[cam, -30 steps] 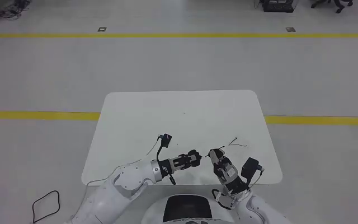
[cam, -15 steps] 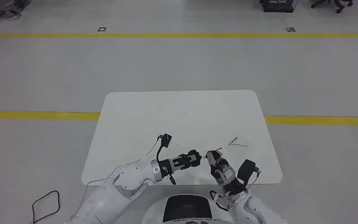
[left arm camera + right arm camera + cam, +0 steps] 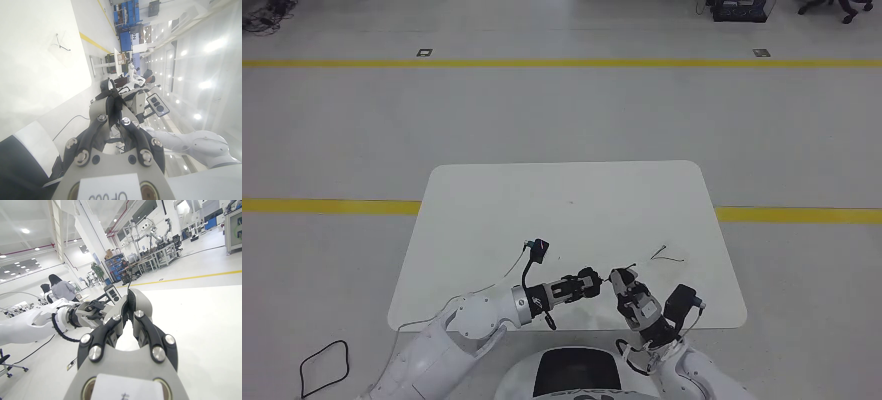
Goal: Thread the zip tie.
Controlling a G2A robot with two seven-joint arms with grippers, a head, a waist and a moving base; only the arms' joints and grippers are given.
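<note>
The zip tie (image 3: pixel 129 284) is up in the air over the near edge of the worktop (image 3: pixel 542 205), not lying on it. From where I stand, a thin black length of it pokes straight out beyond the tips of the right gripper (image 3: pixel 129 300), whose jaws are pressed together and pinching the strap low down. Holding it that short leaves only a little free end, which I'd guess keeps the strap stiff enough to aim.

Just to the left, almost nose to nose with it, sits the left gripper (image 3: pixel 113 103). Its jaws are pressed together too, but what they nip is buried between the dark pads and I cannot make it out. My guess is the tie's head end, since the two arms face each other as if one is to feed the other. Both grippers hang clear of the worktop, which gives room to turn the strap without it catching.

Farther right, well apart from both grippers, a second zip tie (image 3: pixel 667 254) lies bent on the worktop near its right edge, untouched.

I would judge the threading not yet done: the free end stands loose, with no closed loop to be seen.
</note>
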